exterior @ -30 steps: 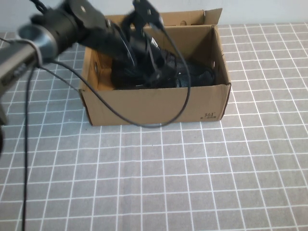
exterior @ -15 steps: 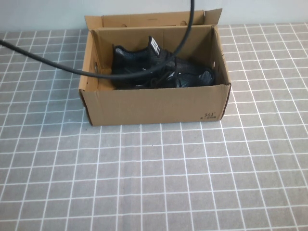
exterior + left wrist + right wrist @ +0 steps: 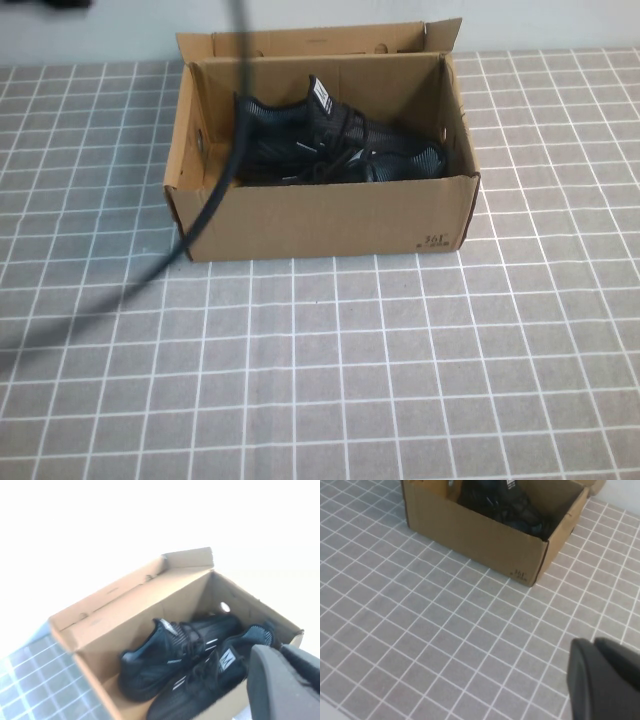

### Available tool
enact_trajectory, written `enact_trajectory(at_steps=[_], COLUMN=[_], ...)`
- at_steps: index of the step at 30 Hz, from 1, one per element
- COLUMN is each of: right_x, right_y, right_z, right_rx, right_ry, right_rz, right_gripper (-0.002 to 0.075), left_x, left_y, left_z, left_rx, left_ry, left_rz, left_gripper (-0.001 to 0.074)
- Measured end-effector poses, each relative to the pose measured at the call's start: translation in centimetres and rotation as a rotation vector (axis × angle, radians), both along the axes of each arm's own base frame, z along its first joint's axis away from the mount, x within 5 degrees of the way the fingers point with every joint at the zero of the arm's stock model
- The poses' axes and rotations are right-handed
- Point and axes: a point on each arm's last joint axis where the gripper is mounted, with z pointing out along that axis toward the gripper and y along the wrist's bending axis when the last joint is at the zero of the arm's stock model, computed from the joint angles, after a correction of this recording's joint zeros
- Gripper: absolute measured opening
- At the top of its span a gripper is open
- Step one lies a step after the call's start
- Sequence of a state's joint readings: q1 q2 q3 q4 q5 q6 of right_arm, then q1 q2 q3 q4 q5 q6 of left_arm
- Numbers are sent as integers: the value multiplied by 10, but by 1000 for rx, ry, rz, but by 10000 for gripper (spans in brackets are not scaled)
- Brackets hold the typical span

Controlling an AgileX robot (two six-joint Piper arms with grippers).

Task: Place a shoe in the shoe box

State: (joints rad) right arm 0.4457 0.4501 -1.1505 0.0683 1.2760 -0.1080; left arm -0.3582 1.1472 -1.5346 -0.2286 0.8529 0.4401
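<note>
The brown cardboard shoe box stands open at the back middle of the table. Black mesh shoes lie inside it, toes pointing opposite ways. The left wrist view looks down into the box and shows two black shoes side by side. My left gripper is shut and empty, held high above the box and outside the high view. My right gripper is shut and empty above the grey tiles, in front of and right of the box.
A black cable hangs down across the box's left front corner and trails off over the gridded grey table to the left. The box's lid flap stands up at the back against the pale wall.
My left arm has lifted away from the box and left the high view. Its cable has swung from over the box to the left side. The shoes stay in the box.
</note>
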Motion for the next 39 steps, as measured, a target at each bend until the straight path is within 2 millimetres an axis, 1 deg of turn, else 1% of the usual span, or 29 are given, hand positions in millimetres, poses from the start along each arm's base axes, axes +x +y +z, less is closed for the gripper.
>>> enact_trajectory(at_steps=[1, 3, 6, 7, 9, 12, 14, 16, 17, 19, 22, 24, 27, 28, 30, 33, 39], right_x=[-7, -20, -34, -38, -47, -58, -60, -59, -55, -45, -25, -10, 13, 18, 28, 36, 44], right_y=[-3, -9, -16, -18, -23, -28, -30, -30, -28, -24, -16, -10, -2, 0, 3, 5, 8], right_z=[-4, -15, -31, -35, -43, -52, -58, -64, -67, -71, -84, -96, -119, -124, -139, -157, -184], right_rx=[13, 26, 53, 63, 108, 187, 232, 278, 302, 338, 371, 400, 448, 474, 513, 541, 519], right_ry=[-12, -29, -46, -52, -94, -181, -240, -297, -322, -363, -397, -435, -507, -549, -612, -648, -612], right_rz=[-3, -5, -13, -18, -28, -40, -49, -54, -58, -65, -78, -89, -109, -115, -129, -143, -154], right_gripper=[-16, -16, -16, -16, -16, -16, -16, -16, -16, -16, -16, -16, -16, -16, -16, -16, -17], left_x=[-11, -36, -72, -81, -101, -122, -131, -139, -143, -149, -151, -149, -144, -142, -141, -141, -143], left_y=[5, 16, 32, 36, 45, 54, 58, 63, 65, 69, 71, 70, 69, 68, 68, 67, 66], left_z=[-5, -20, -51, -59, -82, -115, -137, -160, -170, -189, -217, -238, -271, -281, -297, -307, -315], left_rx=[-13, -49, -97, -119, -158, -200, -216, -238, -252, -282, -296, -284, -247, -234, -214, -189, -155], left_ry=[-13, -50, -120, -148, -190, -240, -265, -303, -331, -389, -416, -390, -315, -287, -245, -192, -118], left_rz=[12, 37, 65, 75, 92, 112, 122, 133, 139, 153, 166, 171, 177, 179, 181, 176, 162], left_gripper=[0, 0, 0, 0, 0, 0, -1, -1, -1, -1, -1, -1, -1, -1, -1, -1, -1])
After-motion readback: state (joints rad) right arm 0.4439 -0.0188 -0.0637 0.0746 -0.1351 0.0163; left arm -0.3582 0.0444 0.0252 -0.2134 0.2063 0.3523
